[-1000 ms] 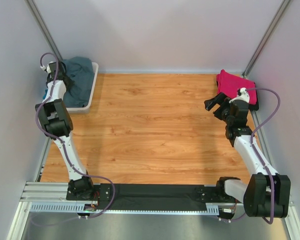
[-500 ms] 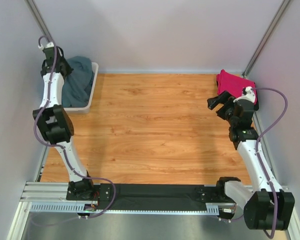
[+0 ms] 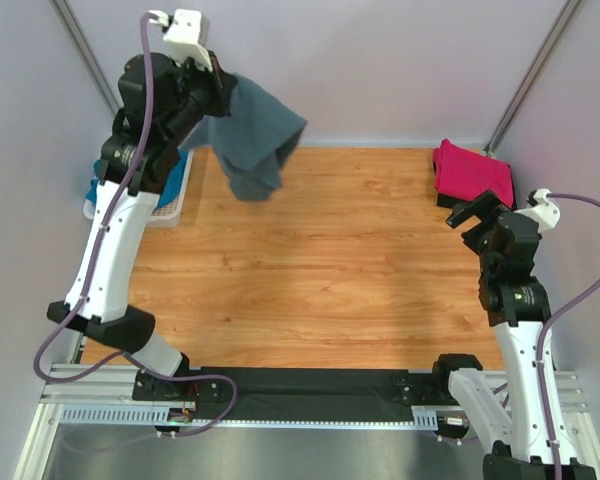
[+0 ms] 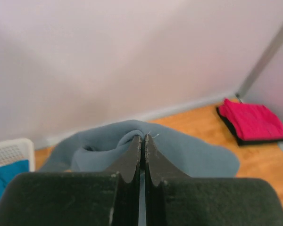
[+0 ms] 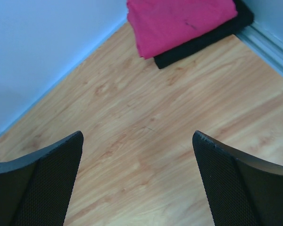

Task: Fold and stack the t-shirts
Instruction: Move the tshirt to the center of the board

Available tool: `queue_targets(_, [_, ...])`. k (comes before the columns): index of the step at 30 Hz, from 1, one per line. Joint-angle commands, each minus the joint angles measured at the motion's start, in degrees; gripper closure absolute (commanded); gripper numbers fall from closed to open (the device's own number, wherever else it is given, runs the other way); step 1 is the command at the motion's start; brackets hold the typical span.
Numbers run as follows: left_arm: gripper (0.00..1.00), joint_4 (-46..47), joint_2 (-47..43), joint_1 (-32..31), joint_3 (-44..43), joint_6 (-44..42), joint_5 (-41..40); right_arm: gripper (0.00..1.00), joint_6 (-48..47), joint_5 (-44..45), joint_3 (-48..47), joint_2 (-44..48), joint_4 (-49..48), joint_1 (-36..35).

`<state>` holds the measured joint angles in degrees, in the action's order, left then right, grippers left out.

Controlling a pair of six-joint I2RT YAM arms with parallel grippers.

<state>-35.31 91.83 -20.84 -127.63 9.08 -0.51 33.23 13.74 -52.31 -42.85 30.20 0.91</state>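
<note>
Left claw [image 3: 218, 92]: pressed together on a fold of the slate-grey t-shirt [image 3: 255, 140], high in the upper left of the overhead view. I judge I hold it this high so the cloth hangs free of both basket and wood before it is carried inward.
Slate-grey t-shirt: it hangs bunched below the jaws, just right of the basket [image 3: 179, 190], over the far left corner of the table [image 3: 320, 270]. It looks to be hanging above the wood, not on it.
Right claw [image 3: 475, 210]: spread wide and holding nothing, at the right of the frame just below the stack. I judge it waits there to take a hem or a sleeve.
Stack: the magenta-pink t-shirt [image 3: 472, 172] lies folded on top of a dark folded cloth [image 5: 212, 33] in the upper right corner. It probably sits there to leave the middle free for folding.
Basket contents: the teal-blue t-shirt [image 4: 4, 176] lies inside, showing at the left rim. The left arm [image 3: 110, 230] hides the rest, so I cannot tell what else is in it.
Stage: two shirts stacked, one lifted, one in the basket.
</note>
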Motion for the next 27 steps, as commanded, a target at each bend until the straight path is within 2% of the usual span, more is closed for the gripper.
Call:
queue_targets(1, [1.0, 1.2, -4.2, -5.6, 10.1, -0.9, -1.8, 0.0, -0.4, 8.5, -2.6, 1.1, 9.8, 0.0])
queue_targets(2, [1.0, 2.3, -5.5, -7.1, 16.4, -0.1, -2.0, 0.0, -0.6, 8.7, -2.7, 1.3, 10.3, 0.0])
queue_targets(4, [1.0, 4.8, -8.5, -11.9, 22.7, 1.5, -4.0, 0.0, -1.3, 8.2, -2.2, 1.5, 11.0, 0.0])
queue_targets(7, [1.0, 6.7, -10.5, -16.4, 36.6, 6.7, -6.6, 0.0, -1.5, 6.4, -1.1, 1.1, 12.5, 0.0])
queue_targets(10, [1.0, 6.9, -10.4, -17.4, 43.7, 14.3, -7.8, 0.0, -1.8, 3.4, 0.6, 0.8, 12.3, 0.0])
queue_targets(13, [1.0, 7.7, -9.0, -17.5, 51.9, 16.6, -6.3, 0.0, -1.9, -0.9, 3.7, 0.8, 10.1, 0.0])
queue_targets(16, [1.0, 7.7, -7.3, -18.2, 55.5, 16.1, -3.6, 0.0, -1.4, -5.8, 5.7, 0.3, 7.9, -0.1])
queue_targets(19, [1.0, 5.9, -6.7, -18.9, 58.8, 18.4, -6.0, 0.0, -1.0, -9.3, 6.7, -0.9, 6.7, -0.1])
queue_targets(22, [1.0, 2.7, -8.2, -19.0, 60.4, 19.4, -13.3, 0.0, -1.2, -10.0, 6.9, -1.6, 6.1, -0.1])
queue_targets(23, [1.0, -1.6, -9.2, -18.9, 59.5, 18.5, -20.5, 0.0, -1.8, -10.6, 7.0, -1.9, 6.0, -0.1])
queue_targets(26, [1.0, -10.4, -12.4, -17.7, 53.7, 15.8, -34.3, 0.0, -2.0, -11.4, 7.1, -2.4, 4.4, -0.2])
queue_targets(27, [1.0, -11.3, -13.7, -15.7, 52.4, 14.8, -34.9, 0.0, -2.1, -11.8, 7.2, -3.0, 3.9, -0.1])
